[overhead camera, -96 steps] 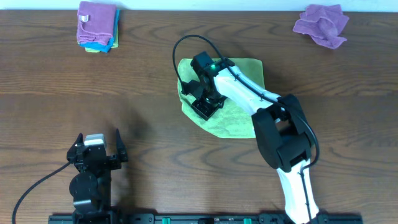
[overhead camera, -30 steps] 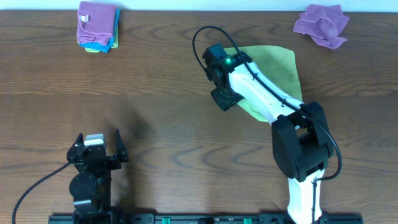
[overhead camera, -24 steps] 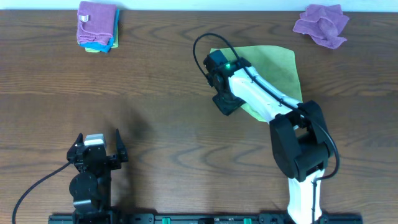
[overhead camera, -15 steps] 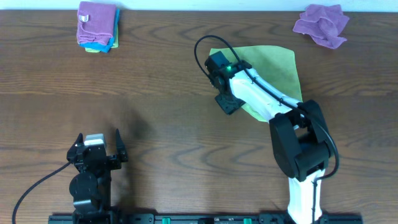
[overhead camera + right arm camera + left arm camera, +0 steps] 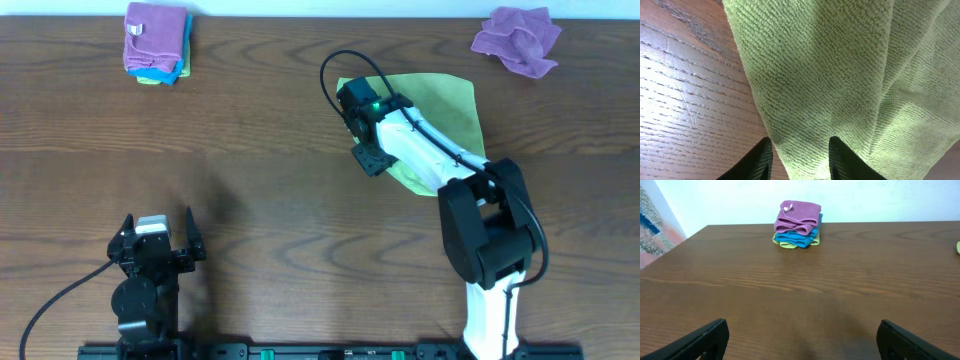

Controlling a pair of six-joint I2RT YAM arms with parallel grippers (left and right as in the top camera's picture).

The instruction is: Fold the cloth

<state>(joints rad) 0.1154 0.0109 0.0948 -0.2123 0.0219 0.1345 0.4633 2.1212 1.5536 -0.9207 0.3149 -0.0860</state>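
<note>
The green cloth [image 5: 440, 105] lies on the wooden table at centre right, folded over itself, with a fold line running along it. In the right wrist view it [image 5: 830, 65] fills most of the frame, its left edge on bare wood. My right gripper [image 5: 370, 160] is at the cloth's lower left edge. Its fingers [image 5: 800, 160] are apart, with cloth lying between them. My left gripper [image 5: 160, 228] is open and empty near the table's front left, far from the cloth, and its left wrist view [image 5: 800, 345] shows only bare wood between the fingers.
A folded stack of purple, blue and yellow cloths [image 5: 157, 42] sits at the back left and shows in the left wrist view [image 5: 797, 225]. A crumpled purple cloth [image 5: 517, 38] lies at the back right. The right arm's black cable loops above the cloth.
Since 3.2 s ago the cloth has moved right and up. In the last second my right gripper has shifted slightly right at the cloth's edge. The left arm has not moved.
</note>
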